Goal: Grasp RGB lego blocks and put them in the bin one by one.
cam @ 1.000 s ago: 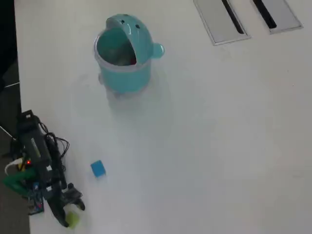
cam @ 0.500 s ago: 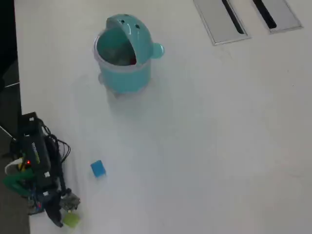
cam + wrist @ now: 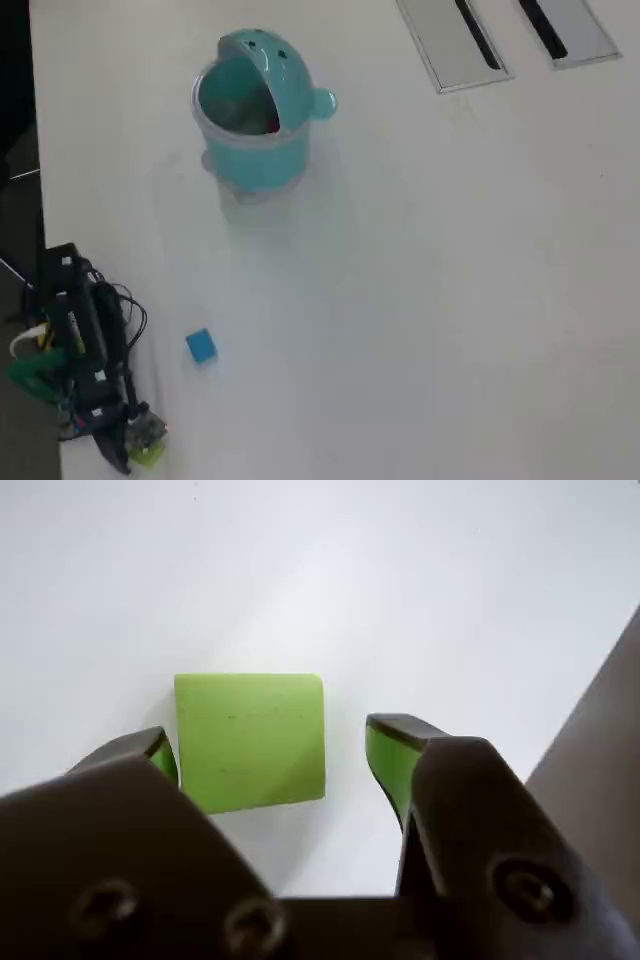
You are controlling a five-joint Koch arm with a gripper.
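A yellow-green lego block lies on the white table between my gripper's two jaws. The left jaw sits close against the block and the right jaw stands a little apart from it, so the gripper is open. In the overhead view the gripper hangs over the yellow-green block at the table's lower left corner. A blue lego block lies just above and to the right of it. The teal bin stands far off at the upper middle with its lid tipped back, and a bit of red shows inside.
Two flat grey panels with dark slots lie at the top right in the overhead view. The table's left edge runs right beside the arm's base, and its edge also shows at the right of the wrist view.
The arm has folded down toward the lower left corner. The gripper has dropped over the yellow-green block, which now sits between the jaws. Blue block and bin have not moved.
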